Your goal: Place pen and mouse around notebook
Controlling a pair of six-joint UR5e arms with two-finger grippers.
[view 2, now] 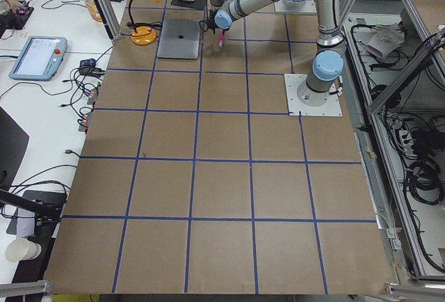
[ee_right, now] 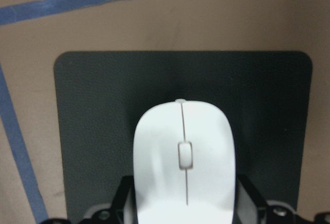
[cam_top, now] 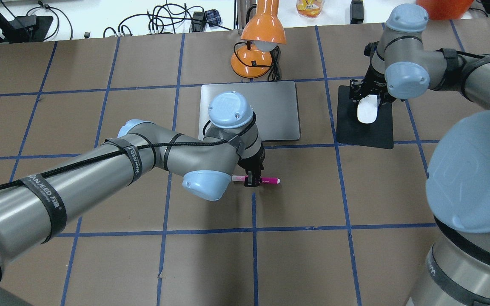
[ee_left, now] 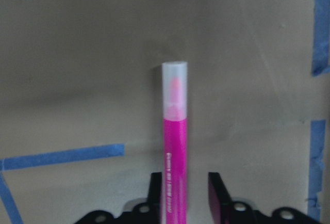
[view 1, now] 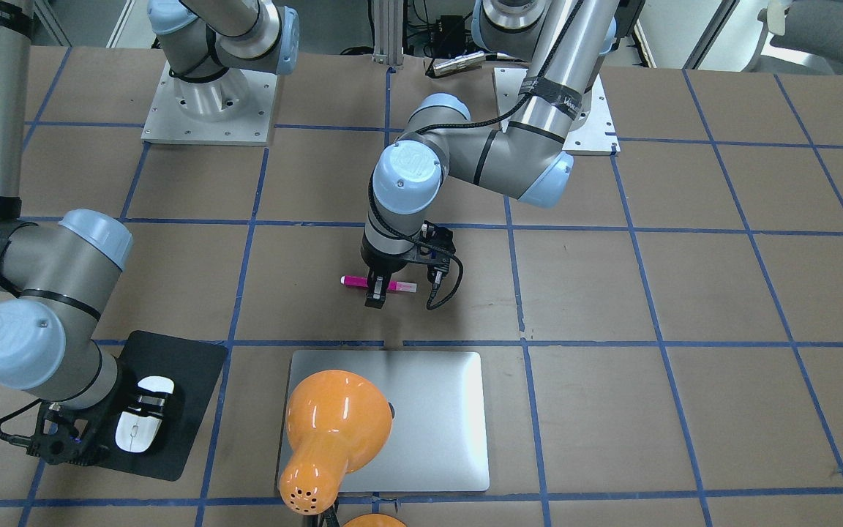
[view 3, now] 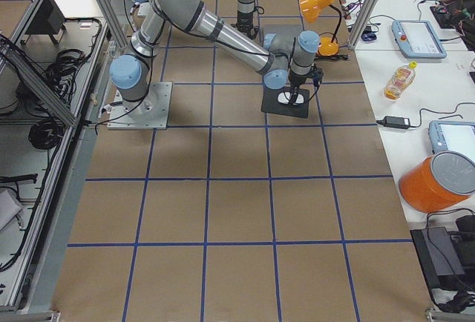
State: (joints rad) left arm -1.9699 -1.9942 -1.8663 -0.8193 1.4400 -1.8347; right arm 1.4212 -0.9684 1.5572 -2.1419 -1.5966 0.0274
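The brown surface (cam_top: 355, 263) carries the notebook (view 1: 436, 417), which lies flat and closed, with an orange lamp (view 1: 334, 424) leaning over one corner. A black mat (view 1: 195, 410) lies just beside the notebook, on the robot's right. The mouse (view 1: 140, 424) sits on the mat with the right claw (view 1: 152, 401) open around it. The pen (view 1: 354, 280) lies on the robot's side of the notebook, apart from it. The left claw (view 1: 380, 293) straddles the pen, released, with a gap at one finger.

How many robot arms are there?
2. The left arm reaches mid-table, with the left tool straddling the pen near the notebook. The right arm has the right tool around the mouse on the black mat.
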